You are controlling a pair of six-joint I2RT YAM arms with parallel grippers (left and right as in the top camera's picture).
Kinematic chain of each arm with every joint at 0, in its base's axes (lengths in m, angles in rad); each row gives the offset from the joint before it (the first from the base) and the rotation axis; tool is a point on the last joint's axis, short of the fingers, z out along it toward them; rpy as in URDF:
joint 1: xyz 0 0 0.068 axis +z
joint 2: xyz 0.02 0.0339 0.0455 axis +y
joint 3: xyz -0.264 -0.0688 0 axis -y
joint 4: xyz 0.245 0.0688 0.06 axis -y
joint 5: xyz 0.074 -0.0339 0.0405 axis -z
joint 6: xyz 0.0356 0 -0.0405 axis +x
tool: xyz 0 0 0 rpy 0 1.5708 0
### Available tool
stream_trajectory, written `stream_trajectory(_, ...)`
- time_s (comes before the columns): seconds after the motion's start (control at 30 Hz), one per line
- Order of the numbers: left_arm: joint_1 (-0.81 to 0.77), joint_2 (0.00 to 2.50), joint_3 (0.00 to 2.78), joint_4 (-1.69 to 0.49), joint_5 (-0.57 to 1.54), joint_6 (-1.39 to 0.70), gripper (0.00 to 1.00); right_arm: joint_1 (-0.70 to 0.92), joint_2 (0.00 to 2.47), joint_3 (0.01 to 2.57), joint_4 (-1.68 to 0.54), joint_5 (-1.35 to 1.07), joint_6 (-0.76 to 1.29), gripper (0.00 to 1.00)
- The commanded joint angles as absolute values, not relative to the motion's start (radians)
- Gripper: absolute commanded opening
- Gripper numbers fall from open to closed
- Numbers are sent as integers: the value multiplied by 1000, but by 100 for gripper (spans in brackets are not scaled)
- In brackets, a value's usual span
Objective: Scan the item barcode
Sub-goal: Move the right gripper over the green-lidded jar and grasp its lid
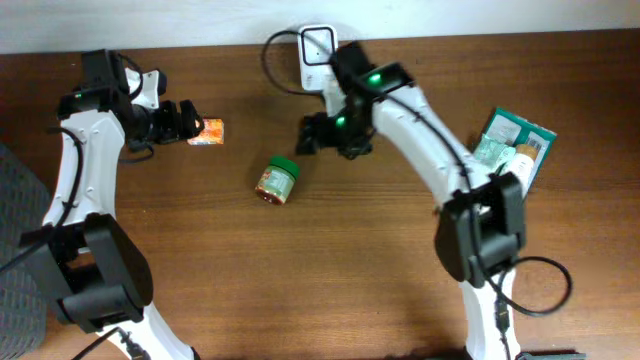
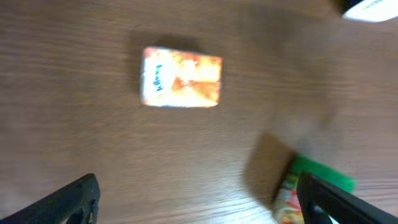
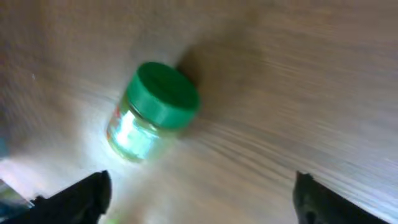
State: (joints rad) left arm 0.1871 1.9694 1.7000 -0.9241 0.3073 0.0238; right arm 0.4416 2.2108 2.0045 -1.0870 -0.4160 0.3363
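And here's the jar, lying on its side on the brown wooden table, near the middle. It has a green screw lid and a clear body wrapped in a red and orange label, and the lid end points away towards the far edge. In the right wrist view the jar is blurred. The lid reads flat and bright green, and a white glare washes over the glass so no print or barcode can be made out.

Just beyond the jar on its far right hangs the right gripper. In the wrist view the right gripper has its fingers spread wide with only bare wood between them, and the jar sits ahead of them, untouched.

Off to the jar's far left is a small orange box, flat on the table with a white end panel, its lettering too smeared to read. The left gripper sits right beside it. Seen from its own camera, the left gripper is also spread apart and holding nothing, with the box lying clear ahead and the jar peeking in at the lower right.

Further back from the jar, past the right gripper, stands a white scanner. Well to the jar's right lie a green-edged box, a pale green packet and a white bottle.
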Motion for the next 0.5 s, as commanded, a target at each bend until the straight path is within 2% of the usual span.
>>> stream_trajectory(0.0, 176, 1969, 1713, -926, 178, 99, 99, 487, 2281, 2001, -1019, -410, 511, 98)
stream_trajectory(0.3, 184, 1969, 1713, -918, 96, 129, 99, 591, 2331, 2001, -920, -189, 790, 98)
stream_trajectory(0.47, 184, 1969, 1713, -918, 96, 129, 99, 634, 2361, 2001, -892, -138, 825, 98)
